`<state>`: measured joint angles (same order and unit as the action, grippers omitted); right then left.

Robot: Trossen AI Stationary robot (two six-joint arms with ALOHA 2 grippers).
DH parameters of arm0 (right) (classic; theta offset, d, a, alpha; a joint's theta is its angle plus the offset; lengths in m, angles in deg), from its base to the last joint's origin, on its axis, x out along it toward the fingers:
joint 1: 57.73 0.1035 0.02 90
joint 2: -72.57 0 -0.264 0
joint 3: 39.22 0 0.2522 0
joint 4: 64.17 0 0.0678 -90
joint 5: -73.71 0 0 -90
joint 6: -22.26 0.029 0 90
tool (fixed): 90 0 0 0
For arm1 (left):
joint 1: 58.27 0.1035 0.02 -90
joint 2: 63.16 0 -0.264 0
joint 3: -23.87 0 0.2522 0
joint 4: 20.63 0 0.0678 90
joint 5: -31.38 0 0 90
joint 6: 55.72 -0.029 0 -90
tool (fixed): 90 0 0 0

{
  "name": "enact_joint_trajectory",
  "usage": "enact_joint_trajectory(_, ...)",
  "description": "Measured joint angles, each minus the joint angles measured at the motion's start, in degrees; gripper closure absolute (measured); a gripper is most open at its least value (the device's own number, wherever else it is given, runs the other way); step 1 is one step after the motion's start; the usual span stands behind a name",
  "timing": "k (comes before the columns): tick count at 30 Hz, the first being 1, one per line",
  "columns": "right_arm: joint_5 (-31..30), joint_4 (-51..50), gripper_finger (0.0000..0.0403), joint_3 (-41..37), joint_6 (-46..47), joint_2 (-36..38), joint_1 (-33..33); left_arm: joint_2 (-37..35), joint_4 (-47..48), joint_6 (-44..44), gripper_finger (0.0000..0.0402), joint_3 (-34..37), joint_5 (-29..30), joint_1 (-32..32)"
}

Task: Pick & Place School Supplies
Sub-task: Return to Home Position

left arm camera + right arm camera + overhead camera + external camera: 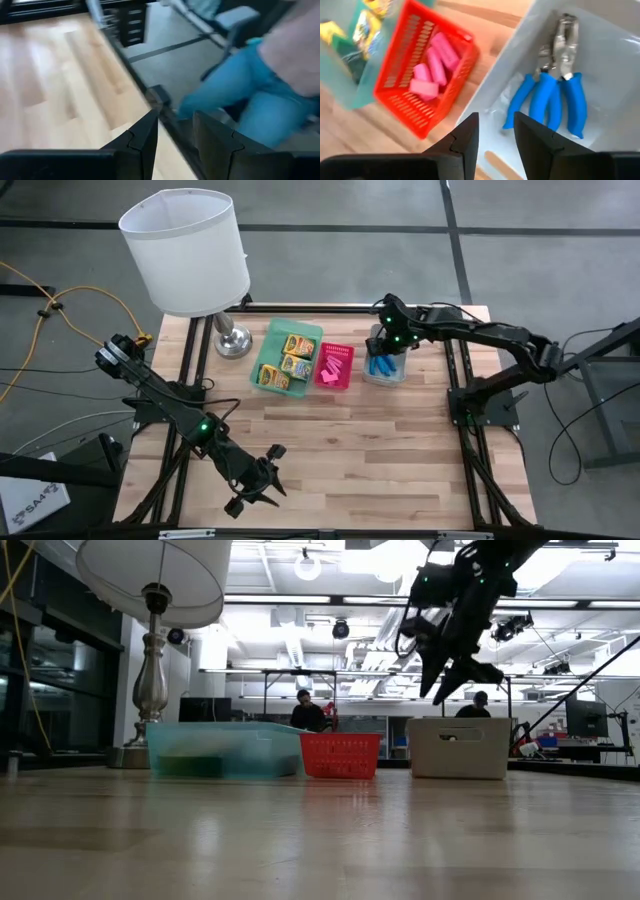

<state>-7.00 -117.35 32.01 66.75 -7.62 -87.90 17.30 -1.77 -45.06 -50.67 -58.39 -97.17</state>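
Three yellow-and-green crayon boxes (287,360) lie in the green tray (266,348). Several pink erasers (432,70) lie in the pink tray (335,380). Two blue-handled metal tools (555,95) lie side by side on the floor of the grey tray (398,376). My right gripper (455,675) hangs open above the grey tray (460,747), clear of its rim and holding nothing. In its wrist view the right gripper (496,135) points down at the tools. My left gripper (262,480) waits open and empty near the table's near edge.
A white-shaded lamp (190,250) stands on the table's far left, beside the green tray. The three trays sit in a row along the far side. Bare wood (340,450) stretches across the middle and near side. A person in blue trousers (250,95) is beyond the table's edge.
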Motion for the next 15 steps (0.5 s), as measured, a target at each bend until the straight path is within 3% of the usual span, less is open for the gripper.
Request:
enact_joint_trajectory(6,0.81,1.47,0.0289,0.0,-2.91,3.47,3.22,0.0,3.72,3.4,0.028,0.0,10.11,1.44)
enact_joint_trajectory(15,1.27,2.57,0.0291,0.0,-3.87,11.01,9.4,0.0,3.87,4.28,0.028,0.0,10.87,6.58)
